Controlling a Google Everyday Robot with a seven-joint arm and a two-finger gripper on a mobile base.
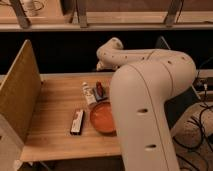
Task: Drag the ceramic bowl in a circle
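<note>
The ceramic bowl [102,118] is round, shallow and glossy orange-red. It sits on the wooden table [55,107] near the front edge, right of centre. Its right side is covered by my large white arm [150,100]. The arm rises from the lower right, bends at a joint [112,50] above the table's back edge, and turns down behind itself. My gripper shows just below the arm's bend.
A white tube-like item [89,94] and a small red-topped item [99,90] lie just behind the bowl. A flat dark packet [77,121] lies left of the bowl. A tall wooden panel [17,95] walls the table's left side. Cables [200,125] hang at the right.
</note>
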